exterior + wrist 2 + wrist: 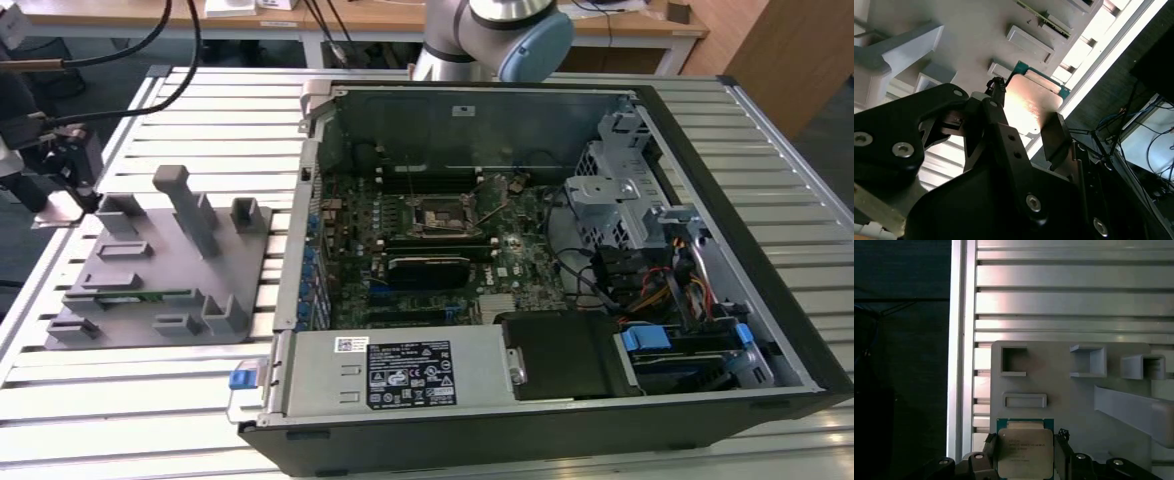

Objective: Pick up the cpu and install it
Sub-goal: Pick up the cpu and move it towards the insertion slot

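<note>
Tabletop [160, 400] of aluminium slats, spread under everything in the exterior view. Bore an open computer case [747, 330] from the centre out to three o'clock, side panel off and black walls standing round a green motherboard [400, 250]. Housed a grey power supply [387, 372] with a printed label at the case's six o'clock, and a drive cage [667, 250] with red, yellow and blue fittings toward four o'clock. Carried the cpu socket [438, 213], a dark square in a metal frame, a little toward twelve o'clock from the board's middle.

Robot arm [487, 35], silver with a blue cap, planted at twelve o'clock behind the case.

Fixture plate [174, 262], grey plastic, set at nine o'clock from the case and studded with upright blocks and open pockets.

Gripper [64, 198], black, hung at the plate's nine o'clock edge, near the table's rim. Was closed partway, in both wrist views, onto the cpu [1025, 452], with one of the fingers [988, 454] pressed to each of two opposite edges. Showed the cpu [1031, 102] in the second wrist view as a flat square with a shiny metal top and a thin green border, clamped between the dark pads [1054, 134]. Was placed over the plate's outer margin, beside a shallow rectangular pocket [1025, 400], with the slats just beyond. Held the chip's underside clear of the plate. Sat well apart from the case and its socket.
</note>
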Motion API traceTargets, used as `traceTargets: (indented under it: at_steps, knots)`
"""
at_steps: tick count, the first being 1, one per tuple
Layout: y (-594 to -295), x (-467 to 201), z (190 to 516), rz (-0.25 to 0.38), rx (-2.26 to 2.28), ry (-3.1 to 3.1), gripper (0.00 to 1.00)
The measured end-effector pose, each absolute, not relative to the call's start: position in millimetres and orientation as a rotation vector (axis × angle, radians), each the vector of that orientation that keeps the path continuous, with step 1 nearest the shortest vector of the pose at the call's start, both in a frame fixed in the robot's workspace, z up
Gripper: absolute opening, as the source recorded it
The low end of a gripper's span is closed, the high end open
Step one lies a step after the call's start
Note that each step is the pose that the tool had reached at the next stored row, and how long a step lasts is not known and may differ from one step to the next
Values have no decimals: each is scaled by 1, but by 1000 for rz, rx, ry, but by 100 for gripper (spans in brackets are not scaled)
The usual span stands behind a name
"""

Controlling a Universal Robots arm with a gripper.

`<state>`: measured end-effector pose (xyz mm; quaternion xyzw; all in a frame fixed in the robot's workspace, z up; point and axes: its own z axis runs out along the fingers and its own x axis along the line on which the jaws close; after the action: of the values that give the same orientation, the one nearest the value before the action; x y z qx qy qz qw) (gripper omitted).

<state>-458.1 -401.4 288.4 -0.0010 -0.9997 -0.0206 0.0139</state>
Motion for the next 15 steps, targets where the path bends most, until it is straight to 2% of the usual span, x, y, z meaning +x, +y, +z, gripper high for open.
traceTargets:
  at_steps: [15]
  knots:
    - [-401, -458, 307, -64, -3, -3113, 53]
